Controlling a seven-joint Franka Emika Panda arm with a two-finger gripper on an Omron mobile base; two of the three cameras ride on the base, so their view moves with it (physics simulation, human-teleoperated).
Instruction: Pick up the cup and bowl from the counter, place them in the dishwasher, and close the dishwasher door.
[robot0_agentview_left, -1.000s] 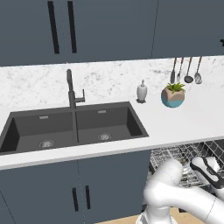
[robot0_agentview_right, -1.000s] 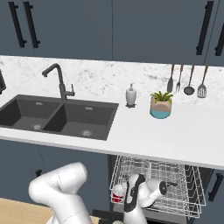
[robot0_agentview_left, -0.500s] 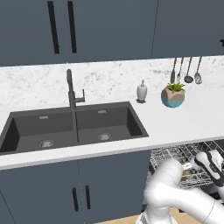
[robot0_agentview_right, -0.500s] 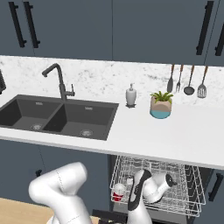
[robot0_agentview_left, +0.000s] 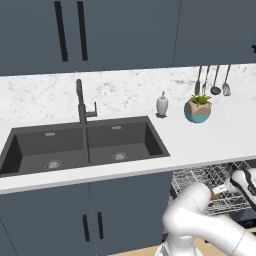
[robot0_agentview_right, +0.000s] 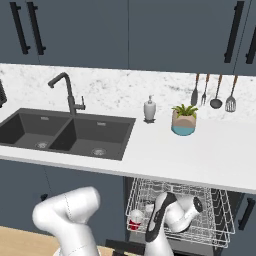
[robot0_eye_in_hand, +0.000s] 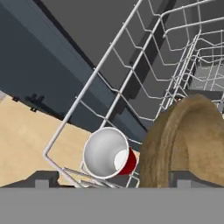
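Observation:
A red cup (robot0_eye_in_hand: 109, 154) with a white inside stands upright in a front corner of the dishwasher's pulled-out wire rack (robot0_eye_in_hand: 131, 57), and it shows as a red spot (robot0_agentview_right: 135, 218) from the right base. Right beside it a brown wooden bowl (robot0_eye_in_hand: 188, 140) stands on edge in the rack. My gripper (robot0_eye_in_hand: 116, 179) hangs low over the rack (robot0_agentview_right: 220, 225) with its jaws wide apart and nothing between them; the bowl stands just ahead of one fingertip (robot0_eye_in_hand: 190, 177). The dark dishwasher door (robot0_eye_in_hand: 48, 61) lies open beneath the rack. The white counter (robot0_agentview_right: 200, 155) runs above.
On the counter stand a potted plant (robot0_agentview_right: 183, 120) and a soap dispenser (robot0_agentview_right: 149, 109). Utensils (robot0_agentview_right: 216, 92) hang on the back wall. A dark double sink (robot0_agentview_right: 65, 132) with a black faucet (robot0_agentview_right: 67, 92) lies to the left. Dark cabinets stand above and below, over a wooden floor (robot0_eye_in_hand: 22, 144).
The jaws have gone from nearly shut to wide open, letting go of the bowl, which now stands in the rack. The hand has shifted slightly rightward over the rack.

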